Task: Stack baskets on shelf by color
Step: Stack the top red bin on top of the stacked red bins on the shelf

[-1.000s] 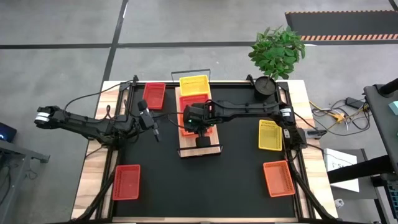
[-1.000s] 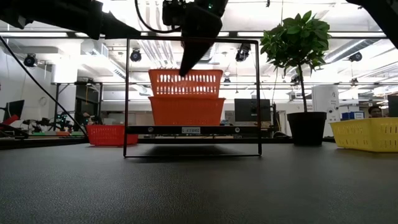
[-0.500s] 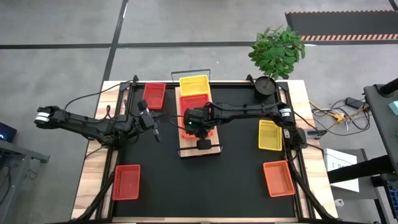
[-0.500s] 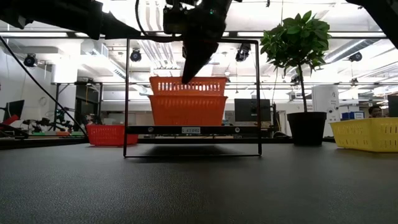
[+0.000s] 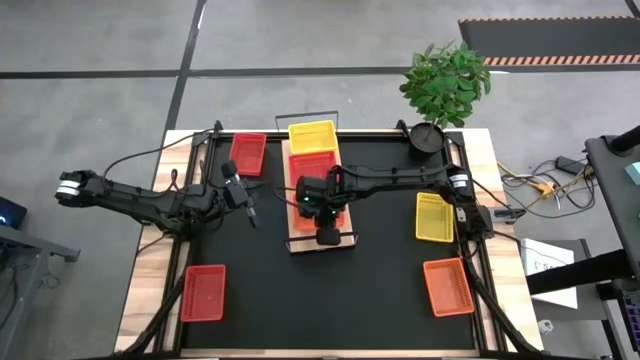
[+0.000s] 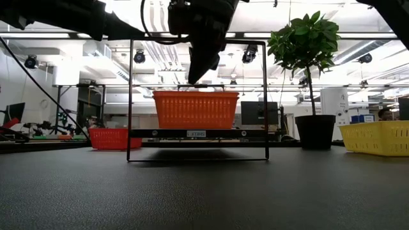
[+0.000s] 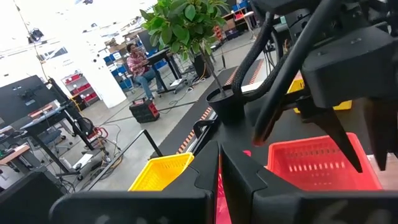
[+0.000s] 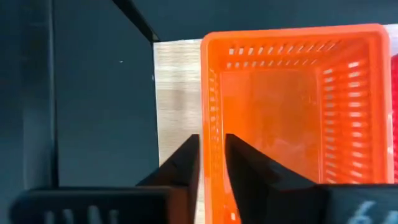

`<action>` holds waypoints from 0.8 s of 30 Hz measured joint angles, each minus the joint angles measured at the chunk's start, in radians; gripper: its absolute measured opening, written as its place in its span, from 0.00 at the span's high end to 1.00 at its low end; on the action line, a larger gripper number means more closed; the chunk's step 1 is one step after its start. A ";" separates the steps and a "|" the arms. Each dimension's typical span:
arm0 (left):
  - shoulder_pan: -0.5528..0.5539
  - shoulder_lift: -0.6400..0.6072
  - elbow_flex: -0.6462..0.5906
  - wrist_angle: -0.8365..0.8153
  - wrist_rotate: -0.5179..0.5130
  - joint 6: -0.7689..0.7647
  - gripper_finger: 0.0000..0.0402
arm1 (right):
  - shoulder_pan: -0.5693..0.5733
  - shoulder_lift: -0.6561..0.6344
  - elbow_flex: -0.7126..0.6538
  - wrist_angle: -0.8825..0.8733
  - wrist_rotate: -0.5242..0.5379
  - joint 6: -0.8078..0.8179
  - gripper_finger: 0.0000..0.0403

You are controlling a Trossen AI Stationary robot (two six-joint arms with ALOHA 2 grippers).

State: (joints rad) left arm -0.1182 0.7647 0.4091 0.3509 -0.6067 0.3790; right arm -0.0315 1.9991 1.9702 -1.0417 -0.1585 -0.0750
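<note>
On the worktop's left, the left gripper (image 5: 245, 213) hangs over the black mat (image 5: 260, 280), well apart from the shelf; its jaws look nearly closed in the left wrist view, holding nothing. A red basket (image 5: 203, 292) lies at the mat's near left corner, another red basket (image 5: 247, 153) at the far left. The shelf (image 5: 320, 240) sits mid-mat, with a yellow basket (image 5: 313, 135) at its far end. The right gripper (image 8: 211, 162) hangs open just above the near wall of the orange basket (image 8: 292, 106) on the shelf. A second ago this basket stood high above the orange one under it; now it is nested down, and the low view shows one orange block. The basket beneath is hidden. Right of the shelf lie a yellow basket (image 5: 433, 217) and an orange basket (image 5: 447, 287); a potted plant (image 5: 445, 85) stands at the far right corner.
</note>
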 joint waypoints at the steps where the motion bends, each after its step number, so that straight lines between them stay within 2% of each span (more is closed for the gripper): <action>1: 0.000 0.000 0.000 -0.001 0.000 0.000 1.00 | 0.000 0.000 0.004 -0.004 0.000 0.000 0.81; 6: 0.000 0.000 0.000 -0.002 0.000 0.000 1.00 | 0.000 -0.006 0.050 -0.031 0.001 -0.018 0.69; 11: 0.000 0.000 0.000 -0.001 0.000 0.000 1.00 | -0.006 -0.045 0.074 -0.055 0.001 -0.032 0.65; 16: 0.000 0.002 0.000 -0.001 0.000 0.000 1.00 | -0.008 -0.085 0.047 -0.065 0.003 -0.053 0.70; 24: 0.000 0.008 0.000 -0.002 0.000 -0.001 1.00 | -0.008 -0.159 -0.101 -0.008 0.003 -0.068 0.86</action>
State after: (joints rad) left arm -0.1183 0.7722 0.4091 0.3494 -0.6065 0.3782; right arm -0.0399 1.8397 1.8687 -1.0502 -0.1552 -0.1425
